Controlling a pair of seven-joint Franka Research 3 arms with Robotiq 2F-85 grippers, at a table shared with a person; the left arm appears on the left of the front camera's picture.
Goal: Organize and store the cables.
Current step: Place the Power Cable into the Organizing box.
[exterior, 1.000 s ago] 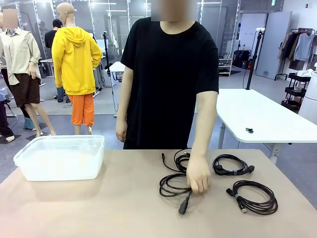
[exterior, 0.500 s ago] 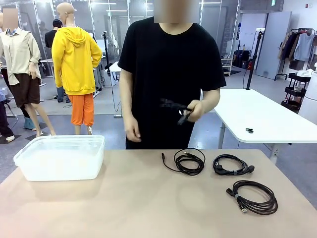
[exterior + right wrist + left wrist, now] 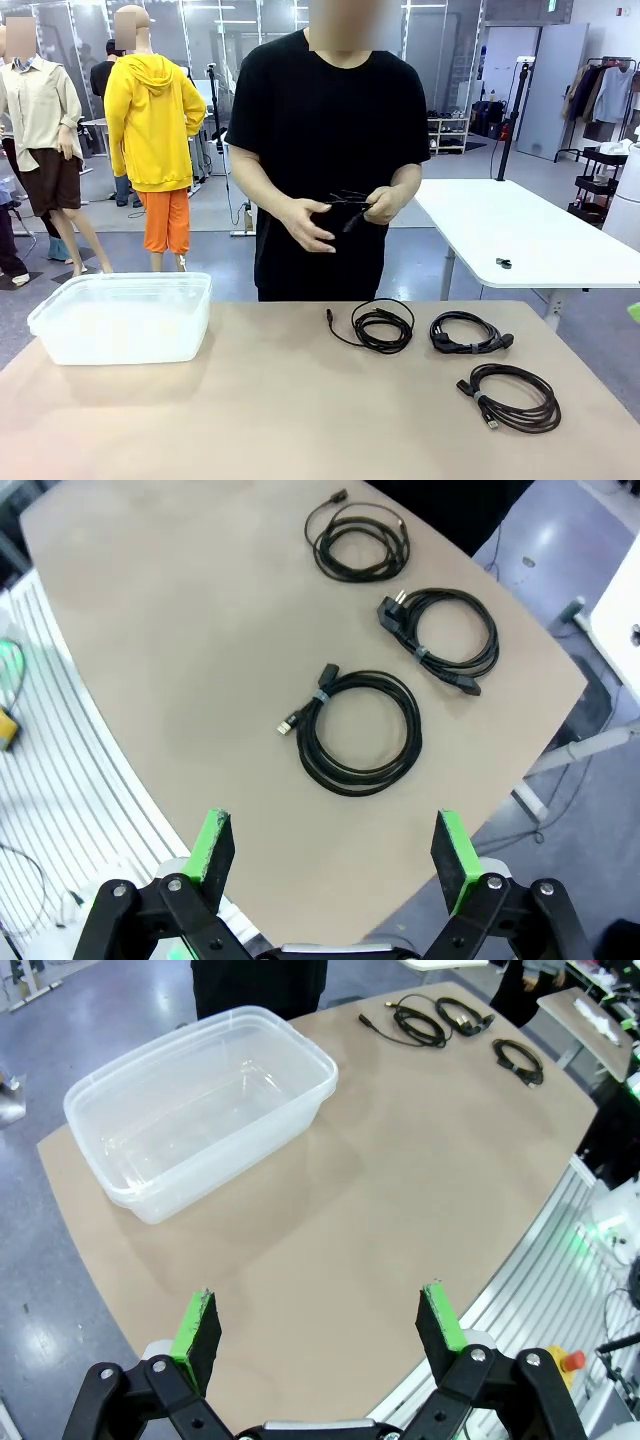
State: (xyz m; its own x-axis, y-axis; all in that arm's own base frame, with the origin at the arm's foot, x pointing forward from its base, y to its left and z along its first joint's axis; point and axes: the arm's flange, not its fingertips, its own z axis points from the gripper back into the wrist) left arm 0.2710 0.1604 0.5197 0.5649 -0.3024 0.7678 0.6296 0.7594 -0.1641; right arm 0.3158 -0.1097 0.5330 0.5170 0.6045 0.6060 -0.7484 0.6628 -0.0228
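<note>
Cables (image 3: 382, 326) in three coils lie on the right of the bench (image 3: 250, 400), but a fourth cable (image 3: 350, 208), on the bench a second ago, is now up in the person's hands (image 3: 312, 222), maybe being wound for the tub (image 3: 120, 315), while the left gripper (image 3: 318, 1310) and right gripper (image 3: 333, 835) hang wide open, empty.

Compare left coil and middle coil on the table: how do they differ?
Left coil lets a thin tail stray out, ending in a small plug; middle coil keeps its ends tucked close. Middle coil has a chunky plug and thicker-looking cord; left coil's cord is thinner. Both are black, wound round, lying flat on the table, untouched.
</note>
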